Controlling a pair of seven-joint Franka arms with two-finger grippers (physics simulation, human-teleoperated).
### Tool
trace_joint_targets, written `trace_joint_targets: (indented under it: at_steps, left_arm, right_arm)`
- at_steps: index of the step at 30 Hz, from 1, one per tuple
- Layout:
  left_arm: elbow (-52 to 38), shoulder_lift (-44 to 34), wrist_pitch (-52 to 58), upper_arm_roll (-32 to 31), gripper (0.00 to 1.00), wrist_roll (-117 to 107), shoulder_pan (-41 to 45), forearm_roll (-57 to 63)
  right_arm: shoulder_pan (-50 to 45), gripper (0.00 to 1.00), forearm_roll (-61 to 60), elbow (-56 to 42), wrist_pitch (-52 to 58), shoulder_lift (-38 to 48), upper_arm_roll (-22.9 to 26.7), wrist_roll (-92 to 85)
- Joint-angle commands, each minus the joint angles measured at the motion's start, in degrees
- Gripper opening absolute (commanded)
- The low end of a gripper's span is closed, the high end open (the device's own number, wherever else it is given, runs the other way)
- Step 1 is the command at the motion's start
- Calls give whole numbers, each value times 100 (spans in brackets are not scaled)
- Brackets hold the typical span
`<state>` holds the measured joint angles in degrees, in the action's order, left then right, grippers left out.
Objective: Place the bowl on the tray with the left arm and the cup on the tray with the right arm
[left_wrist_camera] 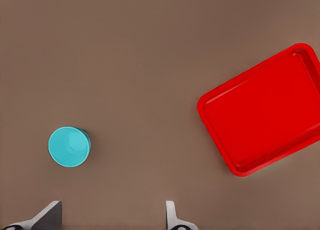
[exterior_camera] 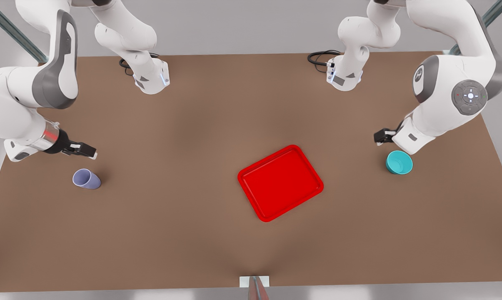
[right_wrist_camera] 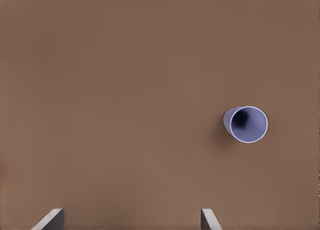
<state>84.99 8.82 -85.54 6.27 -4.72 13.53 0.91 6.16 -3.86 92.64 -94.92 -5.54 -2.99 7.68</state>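
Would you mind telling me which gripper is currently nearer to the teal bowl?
The left gripper. It hovers open just beside the bowl, on the front view's right. The right gripper is far across the table, open near the cup.

**Tray mid-table, cup and bowl at opposite ends**

The tray (exterior_camera: 280, 182) sits centrally on the table (exterior_camera: 192, 233). The cup (exterior_camera: 86, 179) stands well off toward the front view's left, the bowl (exterior_camera: 399, 162) toward its right. Each has a gripper just behind it: right gripper (exterior_camera: 89, 151) by the cup, left gripper (exterior_camera: 380, 136) by the bowl.

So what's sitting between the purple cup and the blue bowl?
The red tray lies between the cup and the bowl in the front view, with bare brown table either side of it.
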Motion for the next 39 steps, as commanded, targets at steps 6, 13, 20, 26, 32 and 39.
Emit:
trace_joint_targets:
  at_steps: [6,13,20,26,32,39]
  left_arm:
    - [1546,182,-1571,304,100,2034,-940,-644]
    - [2416,1122,-3116,841,100,3662,-1907,-1418]
    - [2716,1456,-3390,841,100,4119,-2144,-1435]
    - [2724,1825,-3654,876,100,4128,-2373,-1444]
    - [2751,2089,-3821,868,100,4119,-2382,-1594]
    - [2742,2239,-3874,868,24,4075,-2373,-1681]
  right_arm:
    - [-10,100,-1,0,0,0,0,-3]
    - [-10,100,-1,0,0,0,0,-3]
    - [17,100,-1,0,0,0,0,-3]
    - [17,100,-1,-9,-9,0,0,-3]
    - [34,100,-9,-26,-18,-17,0,-3]
    - [26,100,-89,-193,-35,-175,-18,-3]
